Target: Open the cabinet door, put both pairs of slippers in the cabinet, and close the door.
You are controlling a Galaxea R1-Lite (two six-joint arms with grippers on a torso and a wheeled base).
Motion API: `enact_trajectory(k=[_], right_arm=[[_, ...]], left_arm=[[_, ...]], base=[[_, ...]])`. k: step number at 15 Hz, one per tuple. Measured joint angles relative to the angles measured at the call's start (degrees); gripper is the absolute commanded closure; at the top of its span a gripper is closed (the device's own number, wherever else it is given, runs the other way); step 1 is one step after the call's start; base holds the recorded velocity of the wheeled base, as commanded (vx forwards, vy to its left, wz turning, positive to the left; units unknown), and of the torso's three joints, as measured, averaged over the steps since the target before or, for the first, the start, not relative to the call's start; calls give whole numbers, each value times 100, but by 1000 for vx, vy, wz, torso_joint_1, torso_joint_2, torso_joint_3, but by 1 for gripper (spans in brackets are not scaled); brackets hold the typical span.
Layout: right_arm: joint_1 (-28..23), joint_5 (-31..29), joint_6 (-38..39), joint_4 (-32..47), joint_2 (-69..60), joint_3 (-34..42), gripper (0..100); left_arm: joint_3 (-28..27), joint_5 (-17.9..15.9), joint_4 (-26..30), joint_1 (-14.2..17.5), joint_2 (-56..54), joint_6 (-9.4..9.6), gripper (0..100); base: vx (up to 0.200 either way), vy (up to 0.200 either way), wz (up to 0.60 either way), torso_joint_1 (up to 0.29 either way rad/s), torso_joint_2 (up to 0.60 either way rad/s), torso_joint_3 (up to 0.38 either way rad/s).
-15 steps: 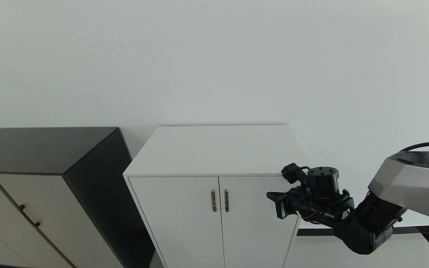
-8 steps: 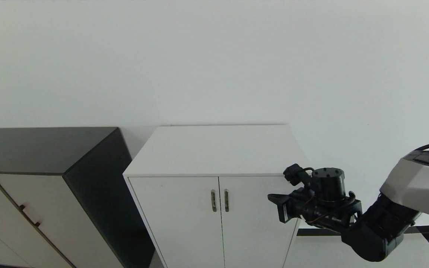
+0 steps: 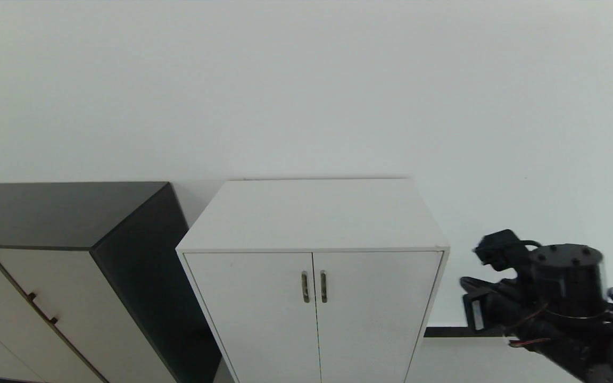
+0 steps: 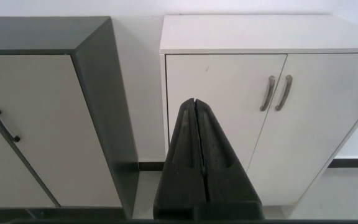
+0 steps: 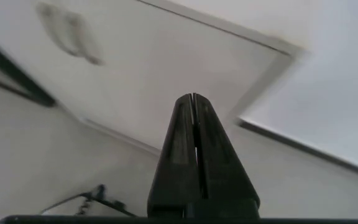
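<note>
The cabinet [image 3: 312, 213] is cut off at 6 o'clock in the head view, and its shut doors [image 3: 253, 314] hide the inside. The dark cupboard [image 3: 46, 213] runs off at 9 o'clock. In the right wrist view the handles [image 5: 67, 30] are blurred.

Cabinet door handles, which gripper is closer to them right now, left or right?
Right, probably. The right gripper is beside the right edge of the white cabinet, while the left gripper faces the handles from farther back.
</note>
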Motion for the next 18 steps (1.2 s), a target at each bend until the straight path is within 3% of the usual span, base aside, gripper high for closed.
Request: enact_trajectory(k=[4, 8, 13, 18], right_arm=[[-764, -347, -24, 507, -1537, 1141, 100], [-970, 714, -83, 1112, -3305, 1930, 100], [-996, 2247, -179, 3488, -5466, 2146, 100], [-990, 2314, -126, 3953, -6243, 2325, 100]], left_arm=[[0, 1, 0, 0, 0, -11, 100], [0, 9, 0, 0, 0, -29, 100], [0, 1, 0, 0, 0, -29, 100], [0, 0, 4, 0, 0, -27, 100]], base=[[0, 0, 0, 0, 0, 0], [0, 0, 0, 0, 0, 0], [0, 0, 0, 0, 0, 0], [0, 0, 0, 0, 0, 0]])
